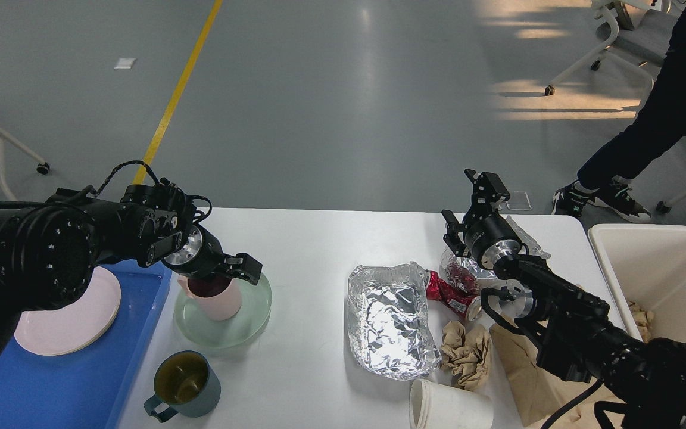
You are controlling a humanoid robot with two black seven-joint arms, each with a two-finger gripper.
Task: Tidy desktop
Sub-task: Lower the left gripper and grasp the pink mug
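The white desktop carries dishes on the left and rubbish on the right. A pink cup stands on a pale green plate. My left gripper is low over the cup's mouth and open. One finger sits outside the right rim; the other is hidden at the cup's opening. My right gripper is open and empty, raised above a clear wrapper with red contents. A dark teal mug stands near the front edge.
A blue tray at the left holds a pink plate. A foil tray, red crushed can, crumpled brown paper, white paper cup and brown bag lie right. A cream bin stands far right.
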